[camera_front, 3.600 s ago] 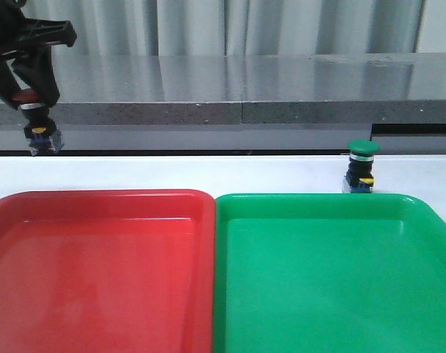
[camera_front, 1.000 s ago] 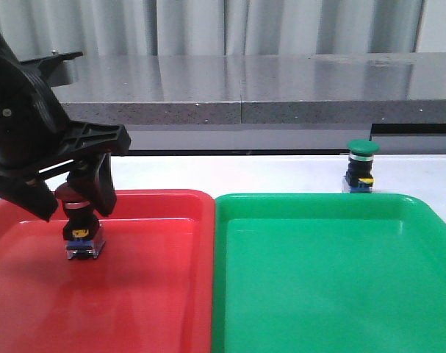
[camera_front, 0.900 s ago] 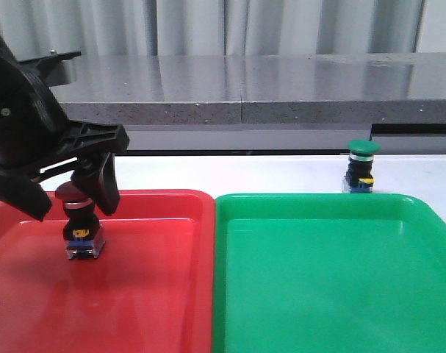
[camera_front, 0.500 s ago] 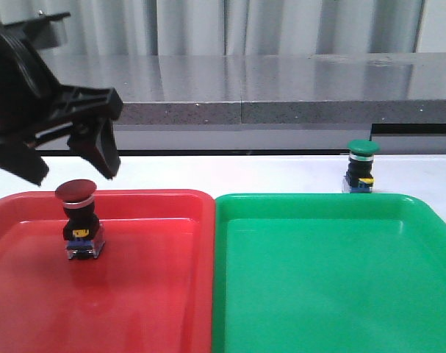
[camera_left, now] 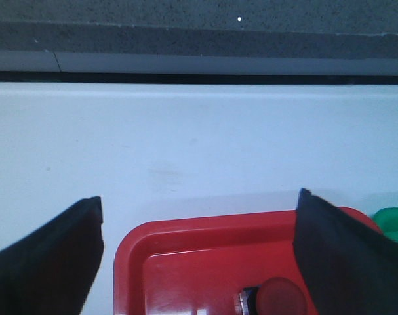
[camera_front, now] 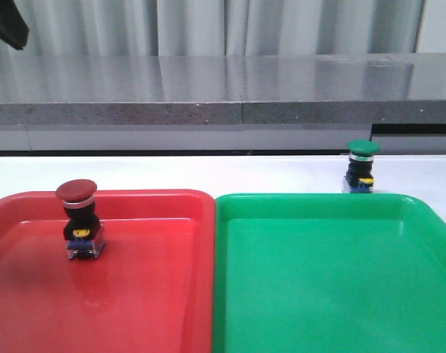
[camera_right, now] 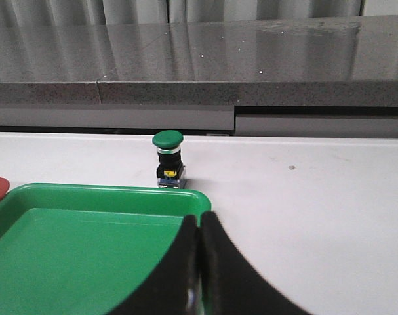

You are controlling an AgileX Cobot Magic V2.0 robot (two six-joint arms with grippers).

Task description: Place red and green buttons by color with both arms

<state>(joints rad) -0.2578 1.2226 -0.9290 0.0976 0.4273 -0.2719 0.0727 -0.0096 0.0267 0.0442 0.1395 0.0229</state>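
above the red tray (camera_left: 205,262) the left pincer (camera_left: 199,249) gapes wide, holding nothing; the red button (camera_front: 78,219) stands upright inside the tray. right pincer (camera_right: 200,262) is pressed closed, empty. at its 12 o'clock the green button (camera_right: 168,159) stands on the white surface (camera_right: 303,190), just beyond the green tray (camera_right: 67,249).

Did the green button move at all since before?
No. The green button stands on the white table just behind the green tray's far rim, the same spot as in every earlier front view.
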